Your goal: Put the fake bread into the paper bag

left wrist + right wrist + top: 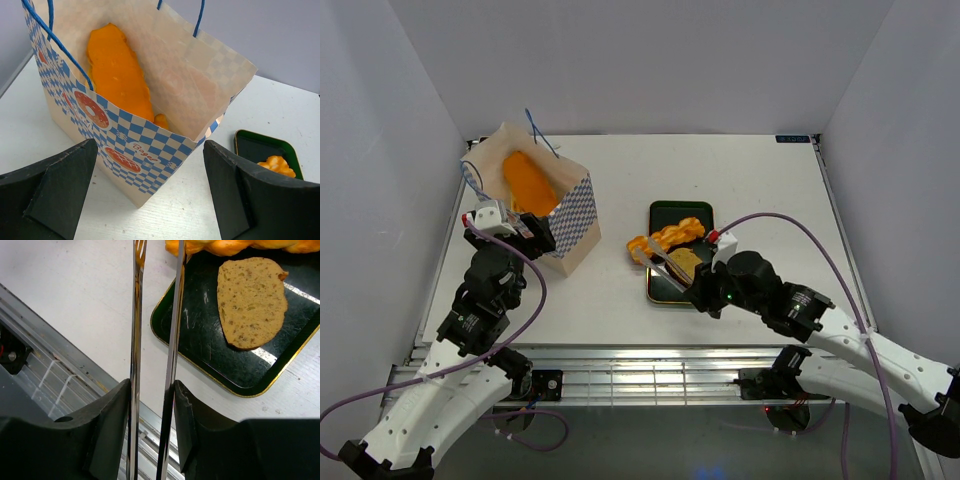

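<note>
top view: the bag (570,215) stands open at the table's (760,190) far left, close to the left edge, with an orange loaf (528,180) leaning inside. the left claw (535,235) sits at its near side. bare table lies between the bag and the black tray (680,212), with more beyond the tray and to its right. on the tray lie a golden braid (672,238) and a tan slice (684,262). the right claw (692,285) is at the tray's near edge, its tongs (668,265) pointing at the braid.

left wrist: the bag (150,150), blue-checked outside and cream inside, gapes open. the loaf (117,70) rests against its far wall. the left claw (149,165) stands wide open, holding nothing, with the bag's corner just ahead.

right wrist: the right claw (150,410) is clamped on the tongs (136,340), whose arms run nearly parallel with a narrow gap between. their tips reach the braid's (235,246) end at the frame's top; whether they pinch it i cannot tell. the speckled slice (252,300) lies flat on the tray (200,355), apart from the tongs. the tray's corner is near the table's edge and rail (45,375).
</note>
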Action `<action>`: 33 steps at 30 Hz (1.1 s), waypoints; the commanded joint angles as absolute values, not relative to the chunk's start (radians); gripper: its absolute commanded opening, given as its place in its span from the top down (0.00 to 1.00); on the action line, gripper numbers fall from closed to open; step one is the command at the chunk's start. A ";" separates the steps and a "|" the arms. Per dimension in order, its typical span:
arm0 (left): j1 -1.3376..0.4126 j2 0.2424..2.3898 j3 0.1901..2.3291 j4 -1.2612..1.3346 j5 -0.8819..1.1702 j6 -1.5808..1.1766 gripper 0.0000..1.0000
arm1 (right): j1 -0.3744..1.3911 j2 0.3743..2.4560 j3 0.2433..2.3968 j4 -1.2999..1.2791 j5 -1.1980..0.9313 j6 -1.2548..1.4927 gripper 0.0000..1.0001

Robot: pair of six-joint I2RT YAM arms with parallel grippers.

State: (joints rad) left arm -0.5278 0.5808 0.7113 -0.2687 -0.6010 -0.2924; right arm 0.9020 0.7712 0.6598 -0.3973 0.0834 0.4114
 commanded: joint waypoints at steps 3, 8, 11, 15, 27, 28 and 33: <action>-0.534 0.583 0.715 -0.268 -0.592 -0.287 0.03 | 1.021 0.839 0.704 -0.347 0.237 0.387 0.56; -0.534 0.583 0.713 -0.268 -0.592 -0.285 0.03 | 1.158 0.931 0.779 -0.385 0.437 0.373 0.56; -0.534 0.583 0.713 -0.267 -0.592 -0.285 0.03 | 1.242 0.988 0.808 -0.413 0.532 0.376 0.55; -0.534 0.583 0.715 -0.267 -0.591 -0.285 0.03 | 1.298 1.046 0.830 -0.425 0.610 0.379 0.55; -0.534 0.574 0.713 -0.267 -0.589 -0.285 0.03 | 1.344 1.173 0.877 -0.479 0.735 0.391 0.53; -0.534 0.572 0.713 -0.267 -0.586 -0.285 0.03 | 1.344 1.178 0.879 -0.479 0.735 0.391 0.53; -0.534 0.571 0.715 -0.265 -0.581 -0.285 0.03 | 1.347 1.212 0.887 -0.469 0.721 0.377 0.52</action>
